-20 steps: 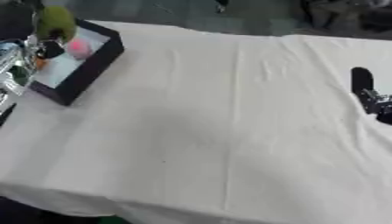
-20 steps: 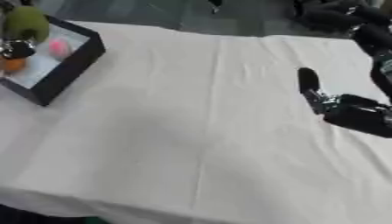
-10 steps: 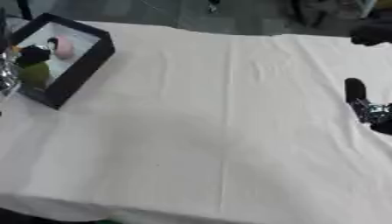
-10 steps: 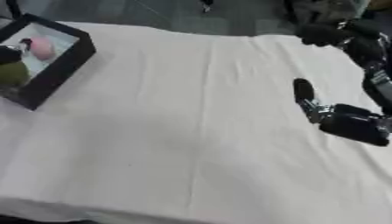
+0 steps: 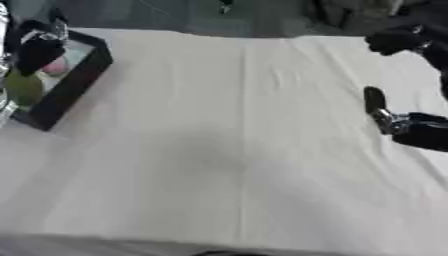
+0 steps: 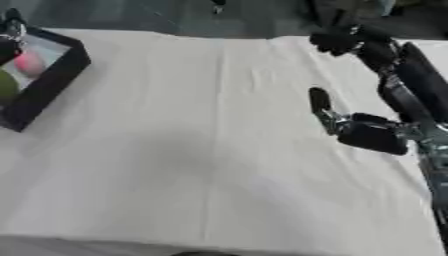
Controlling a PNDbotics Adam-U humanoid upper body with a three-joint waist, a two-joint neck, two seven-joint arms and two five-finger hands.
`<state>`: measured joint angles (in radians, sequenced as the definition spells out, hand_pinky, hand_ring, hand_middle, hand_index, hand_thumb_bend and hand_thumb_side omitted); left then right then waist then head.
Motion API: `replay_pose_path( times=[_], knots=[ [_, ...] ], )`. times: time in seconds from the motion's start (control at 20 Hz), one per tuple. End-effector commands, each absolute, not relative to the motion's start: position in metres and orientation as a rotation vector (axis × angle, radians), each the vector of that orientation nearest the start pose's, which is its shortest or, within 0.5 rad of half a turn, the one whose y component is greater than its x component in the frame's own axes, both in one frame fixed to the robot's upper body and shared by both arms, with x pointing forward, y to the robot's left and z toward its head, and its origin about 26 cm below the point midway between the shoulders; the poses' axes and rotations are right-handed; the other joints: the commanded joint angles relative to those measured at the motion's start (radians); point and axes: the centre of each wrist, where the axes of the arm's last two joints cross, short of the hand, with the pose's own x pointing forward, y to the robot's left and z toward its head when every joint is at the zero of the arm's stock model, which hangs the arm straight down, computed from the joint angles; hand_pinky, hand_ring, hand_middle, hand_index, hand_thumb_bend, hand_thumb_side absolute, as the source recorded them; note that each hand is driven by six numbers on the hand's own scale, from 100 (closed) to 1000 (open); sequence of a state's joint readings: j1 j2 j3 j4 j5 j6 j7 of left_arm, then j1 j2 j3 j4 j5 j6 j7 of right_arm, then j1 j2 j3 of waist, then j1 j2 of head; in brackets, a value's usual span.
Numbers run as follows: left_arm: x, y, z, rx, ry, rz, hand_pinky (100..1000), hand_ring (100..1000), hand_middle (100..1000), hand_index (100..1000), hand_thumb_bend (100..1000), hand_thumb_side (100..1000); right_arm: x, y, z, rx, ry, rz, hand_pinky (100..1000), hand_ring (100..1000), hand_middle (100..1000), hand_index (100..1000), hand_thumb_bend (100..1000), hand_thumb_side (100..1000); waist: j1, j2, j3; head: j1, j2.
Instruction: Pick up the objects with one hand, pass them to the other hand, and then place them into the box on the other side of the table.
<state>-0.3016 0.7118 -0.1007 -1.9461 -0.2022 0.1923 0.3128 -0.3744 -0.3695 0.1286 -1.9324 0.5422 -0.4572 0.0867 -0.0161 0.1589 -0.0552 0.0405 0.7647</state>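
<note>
The black box sits at the table's 10 o'clock corner, on the white cloth. Inside it lie a green round thing and a pink round thing. The green one is nearer, by the box's left side.

The left hand is over the box, above the pink thing. It looks dark and blurry, and I cannot tell if its fingers are straight or curled. It does not seem to be holding the green thing, which looks like it is already down in the box.

The right hand is held well above the table at 3 o'clock, well apart from the box. Its fingers are gently curved and let go, pointing left toward 9 o'clock. It holds nothing.

I think the step now is finishing the drop into the box. To do it well, the left hand should lift straight up, so it does not bump the box's wall or drag the round things out. I see nothing else on the cloth to pick up.
</note>
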Motion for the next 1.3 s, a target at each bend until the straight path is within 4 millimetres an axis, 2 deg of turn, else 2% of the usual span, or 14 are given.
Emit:
replay_pose_path(
  times=[0.05, 0.15, 0.2, 0.4, 0.65, 0.95, 1.3],
  knots=[
    [0.296, 0.276, 0.214, 0.623, -2.296, -0.513, 643, 100, 859, 956, 100, 611, 0.315, -0.236, 0.197, 0.686, 3.101, -1.343, 648, 729, 752, 874, 100, 299, -0.001, -0.018, 0.003, -0.061, 0.005],
    [0.295, 0.261, 0.202, 0.479, -2.342, -0.503, 645, 100, 869, 956, 100, 645, 0.315, -0.236, 0.190, 0.690, 3.149, -1.309, 636, 725, 748, 870, 100, 405, -0.004, -0.017, 0.005, -0.087, 0.005],
    [0.295, 0.252, 0.196, 0.420, -2.350, -0.504, 644, 100, 875, 957, 100, 667, 0.315, -0.235, 0.187, 0.685, 3.175, -1.293, 633, 724, 747, 868, 100, 418, -0.005, -0.017, 0.006, -0.094, 0.005],
    [0.290, 0.220, 0.173, 0.264, -2.315, -0.487, 644, 100, 900, 960, 100, 692, 0.314, -0.231, 0.174, 0.640, 3.244, -1.268, 622, 722, 744, 865, 100, 434, -0.008, -0.015, 0.005, -0.103, 0.005],
    [0.280, 0.190, 0.152, 0.128, -2.201, -0.425, 638, 100, 938, 975, 100, 724, 0.312, -0.225, 0.159, 0.577, 3.312, -1.266, 604, 716, 737, 857, 100, 447, -0.007, -0.014, 0.007, -0.102, 0.005],
    [0.270, 0.174, 0.138, 0.092, -2.100, -0.406, 633, 100, 944, 979, 100, 740, 0.309, -0.219, 0.140, 0.485, 3.370, -1.306, 593, 709, 731, 852, 100, 457, 0.002, -0.018, 0.016, -0.084, 0.005],
    [0.268, 0.170, 0.134, 0.094, -2.066, -0.423, 633, 100, 944, 976, 100, 750, 0.308, -0.219, 0.136, 0.477, 3.387, -1.311, 592, 708, 730, 852, 100, 455, 0.001, -0.026, 0.017, -0.064, 0.005]
  ],
)
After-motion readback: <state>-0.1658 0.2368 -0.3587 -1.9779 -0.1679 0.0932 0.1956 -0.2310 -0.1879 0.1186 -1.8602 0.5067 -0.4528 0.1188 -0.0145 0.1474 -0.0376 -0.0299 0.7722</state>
